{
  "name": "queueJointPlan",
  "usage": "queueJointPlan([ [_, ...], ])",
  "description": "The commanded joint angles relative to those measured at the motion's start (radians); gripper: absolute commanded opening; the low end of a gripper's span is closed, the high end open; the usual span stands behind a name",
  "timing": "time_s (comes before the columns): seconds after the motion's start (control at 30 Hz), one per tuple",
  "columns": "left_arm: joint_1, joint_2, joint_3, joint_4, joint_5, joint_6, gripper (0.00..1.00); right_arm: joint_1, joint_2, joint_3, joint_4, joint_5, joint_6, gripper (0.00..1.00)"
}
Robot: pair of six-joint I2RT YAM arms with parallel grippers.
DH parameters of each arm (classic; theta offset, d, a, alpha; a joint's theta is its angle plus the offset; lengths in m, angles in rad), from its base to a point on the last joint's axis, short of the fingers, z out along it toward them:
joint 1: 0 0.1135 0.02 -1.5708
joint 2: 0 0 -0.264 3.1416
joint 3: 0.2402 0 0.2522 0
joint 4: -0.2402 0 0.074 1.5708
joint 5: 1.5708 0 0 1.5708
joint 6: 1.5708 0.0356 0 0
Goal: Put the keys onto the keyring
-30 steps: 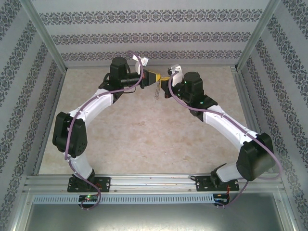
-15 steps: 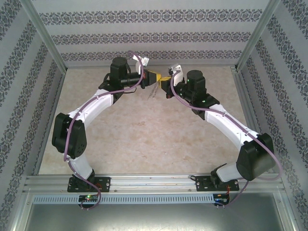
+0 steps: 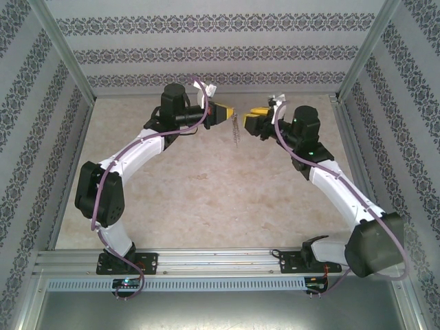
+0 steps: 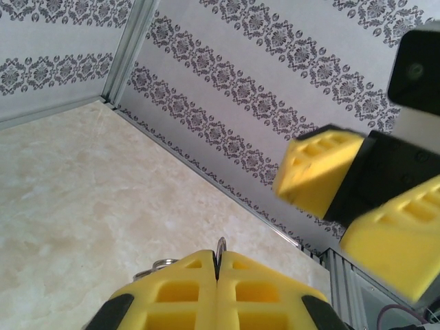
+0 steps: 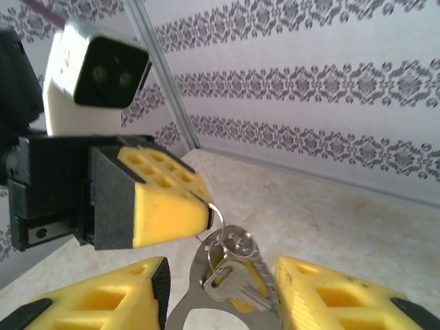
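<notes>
My left gripper (image 3: 227, 112) is shut on a thin wire ring (image 5: 215, 212) at the top of the keyring (image 5: 199, 292). The keyring, a flat grey metal loop, hangs below those jaws (image 3: 236, 129) above the table. A silver key (image 5: 237, 287) with yellow behind it hangs from small rings at the loop's top. A beaded chain (image 5: 265, 273) runs down the loop's right edge. My right gripper (image 3: 249, 121) is open, just right of the keyring and apart from it, its yellow fingers (image 5: 330, 295) either side of it. From the left wrist, the ring (image 4: 221, 245) pokes up between the shut fingertips (image 4: 237, 265).
The beige marble-patterned table (image 3: 206, 192) lies below, walled by patterned panels (image 3: 220, 51) at the back and both sides. An aluminium frame rail (image 3: 220, 260) crosses the near edge by the arm bases.
My right gripper has opened and drawn back to the right, away from the left one. The keyring now hangs from the left gripper alone, which shifted slightly right.
</notes>
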Motion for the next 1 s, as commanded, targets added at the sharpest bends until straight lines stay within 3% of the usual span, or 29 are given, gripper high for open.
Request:
queueJointPlan([
  [0.0, -0.009, -0.024, -0.003, 0.086, 0.042, 0.038, 0.0, -0.029, -0.026, -0.017, 0.071, -0.062, 0.062, 0.45],
  [0.4, -0.009, -0.015, -0.016, 0.156, 0.142, 0.035, 0.0, -0.055, 0.112, 0.08, 0.152, -0.321, 0.165, 0.4],
  [0.97, -0.008, -0.014, -0.016, 0.184, 0.159, 0.003, 0.0, -0.034, 0.198, 0.108, 0.217, -0.368, 0.22, 0.32],
])
